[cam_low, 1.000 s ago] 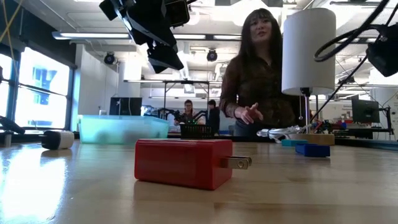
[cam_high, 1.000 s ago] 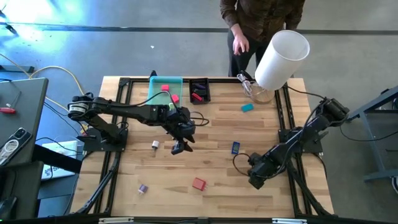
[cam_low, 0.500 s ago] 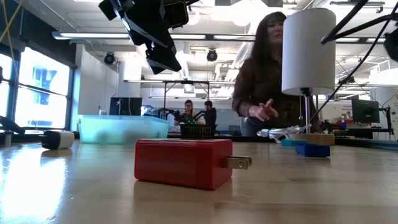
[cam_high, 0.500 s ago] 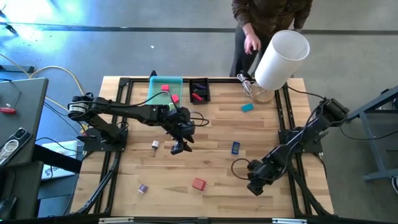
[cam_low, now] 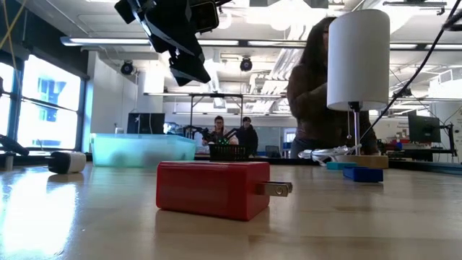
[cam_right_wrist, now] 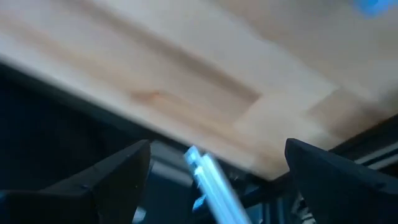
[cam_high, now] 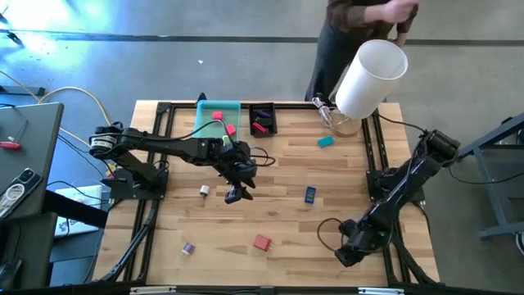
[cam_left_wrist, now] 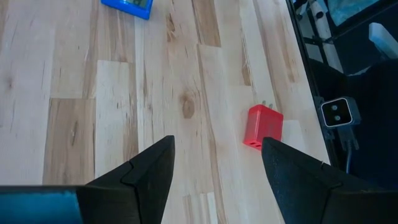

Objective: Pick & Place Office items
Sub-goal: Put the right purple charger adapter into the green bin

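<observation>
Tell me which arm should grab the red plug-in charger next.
Left. Its open claw hangs over mid-table with the red charger in its wrist view; the right claw, also open, sits at the table's near right edge, facing the frame.

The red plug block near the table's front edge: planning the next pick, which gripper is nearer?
Left. The left gripper hovers just behind the red plug block; the right gripper sits farther, toward the right edge.

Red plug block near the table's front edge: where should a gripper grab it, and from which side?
Grip the red plug block across its two long flat sides, coming straight down from above. It lies flat on the table, its prongs sticking out of one short end, so keep off that end. The left gripper hangs open nearby.
</observation>
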`<move>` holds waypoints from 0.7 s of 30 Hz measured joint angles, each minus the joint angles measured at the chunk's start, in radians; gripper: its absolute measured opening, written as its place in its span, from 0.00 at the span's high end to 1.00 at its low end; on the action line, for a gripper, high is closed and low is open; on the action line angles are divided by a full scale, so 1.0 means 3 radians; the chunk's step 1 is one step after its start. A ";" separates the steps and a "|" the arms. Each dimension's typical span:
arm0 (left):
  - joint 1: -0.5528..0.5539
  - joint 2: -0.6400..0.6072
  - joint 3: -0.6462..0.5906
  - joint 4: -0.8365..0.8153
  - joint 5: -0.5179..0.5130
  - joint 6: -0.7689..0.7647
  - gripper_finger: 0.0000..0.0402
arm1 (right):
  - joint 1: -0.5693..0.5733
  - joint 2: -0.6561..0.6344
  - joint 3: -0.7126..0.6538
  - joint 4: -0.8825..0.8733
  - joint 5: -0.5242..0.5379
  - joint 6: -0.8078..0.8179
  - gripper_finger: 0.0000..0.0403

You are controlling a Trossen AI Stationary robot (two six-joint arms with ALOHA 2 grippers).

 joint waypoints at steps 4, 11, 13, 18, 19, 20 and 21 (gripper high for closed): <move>0.0000 0.0000 0.0000 -0.0001 0.0001 -0.0001 0.42 | 0.0135 0.0000 0.0000 -0.0405 0.0455 0.0198 0.10; 0.0000 0.0000 0.0000 -0.0008 0.0001 -0.0001 0.42 | 0.0203 0.0000 0.0000 -0.0805 0.0789 0.0641 0.10; 0.0000 0.0000 0.0000 -0.0010 0.0001 -0.0001 0.42 | 0.0201 0.0000 0.0000 -0.0917 0.0845 0.0727 0.10; 0.0000 0.0000 0.0000 -0.0011 0.0000 0.0037 0.42 | 0.0200 0.0000 0.0000 -0.1232 0.0994 0.0947 0.10; 0.0000 0.0000 0.0000 -0.0011 0.0000 0.0054 0.42 | 0.0200 0.0000 0.0001 -0.1265 0.1034 0.1014 0.10; 0.0000 0.0000 0.0000 -0.0011 0.0001 0.0064 0.42 | 0.0200 0.0000 0.0001 -0.1281 0.1064 0.1084 0.10; 0.0000 0.0000 0.0000 -0.0012 0.0001 0.0068 0.42 | 0.0200 0.0000 0.0000 -0.1272 0.1071 0.1134 0.10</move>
